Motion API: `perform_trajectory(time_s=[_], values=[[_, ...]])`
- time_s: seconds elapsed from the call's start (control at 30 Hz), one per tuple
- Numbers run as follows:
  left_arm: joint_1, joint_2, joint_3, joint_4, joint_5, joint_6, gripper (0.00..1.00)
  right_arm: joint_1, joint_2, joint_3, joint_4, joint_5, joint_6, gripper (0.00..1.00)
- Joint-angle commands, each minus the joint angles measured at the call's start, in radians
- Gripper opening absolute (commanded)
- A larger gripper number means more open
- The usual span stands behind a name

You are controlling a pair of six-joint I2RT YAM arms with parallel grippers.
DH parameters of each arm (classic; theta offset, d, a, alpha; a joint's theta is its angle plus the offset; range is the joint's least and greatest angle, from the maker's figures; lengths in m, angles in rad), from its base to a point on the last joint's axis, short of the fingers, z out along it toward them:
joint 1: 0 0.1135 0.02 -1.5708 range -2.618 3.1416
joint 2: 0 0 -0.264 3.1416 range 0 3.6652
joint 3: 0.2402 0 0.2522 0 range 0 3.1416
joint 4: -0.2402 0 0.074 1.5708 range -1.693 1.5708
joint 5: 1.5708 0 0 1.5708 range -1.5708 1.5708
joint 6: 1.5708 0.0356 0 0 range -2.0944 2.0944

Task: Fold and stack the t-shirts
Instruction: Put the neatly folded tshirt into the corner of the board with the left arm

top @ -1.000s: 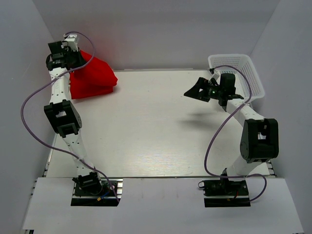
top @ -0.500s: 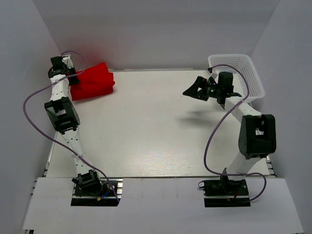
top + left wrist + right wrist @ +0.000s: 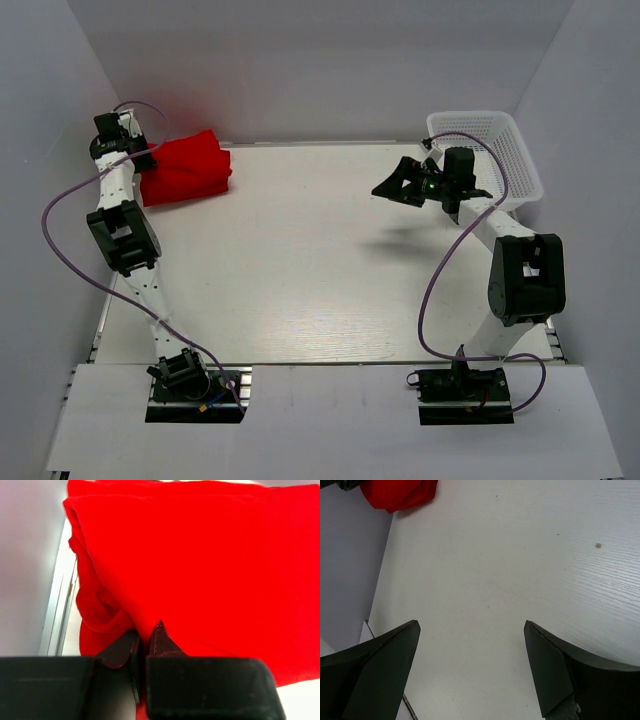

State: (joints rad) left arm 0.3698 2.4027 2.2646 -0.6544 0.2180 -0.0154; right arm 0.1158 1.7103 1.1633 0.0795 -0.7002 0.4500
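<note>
Pinching red t-shirts (image 3: pixel 210 555), left jaws nearly together, right jaws spread wide over table (image 3: pixel 520 555)

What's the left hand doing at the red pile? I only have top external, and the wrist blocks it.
Observer: In the left wrist view, the left hand is shut on a fold of the red t-shirts.
Operator: Pile tidy?
Observer: Not quite. A lower layer bulges loose on the wall side.
Operator: Other arm carrying anything?
Observer: No. The right hand is wide open, with only table showing between its fingers.
</note>
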Motion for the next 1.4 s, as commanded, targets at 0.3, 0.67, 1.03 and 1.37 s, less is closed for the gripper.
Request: perform_trajectory(time_s=[0.3,0.67,1.03,1.37], values=[[0.012,-0.145,-0.025,0.119,-0.057,0.064,0.00,0.010,0.031,0.050,0.025,0.011,0.000,0.90],[0.012,-0.043,0.003,0.068,-0.138,0.060,1.00,0.010,0.054,0.085,-0.011,0.010,-0.011,0.90],[-0.020,-0.172,0.076,0.038,-0.096,0.026,1.00,0.019,0.011,0.143,-0.139,0.036,-0.098,0.90],[-0.271,-0.450,-0.305,0.071,-0.077,-0.069,1.00,0.042,-0.077,0.095,-0.409,0.499,-0.172,0.90]])
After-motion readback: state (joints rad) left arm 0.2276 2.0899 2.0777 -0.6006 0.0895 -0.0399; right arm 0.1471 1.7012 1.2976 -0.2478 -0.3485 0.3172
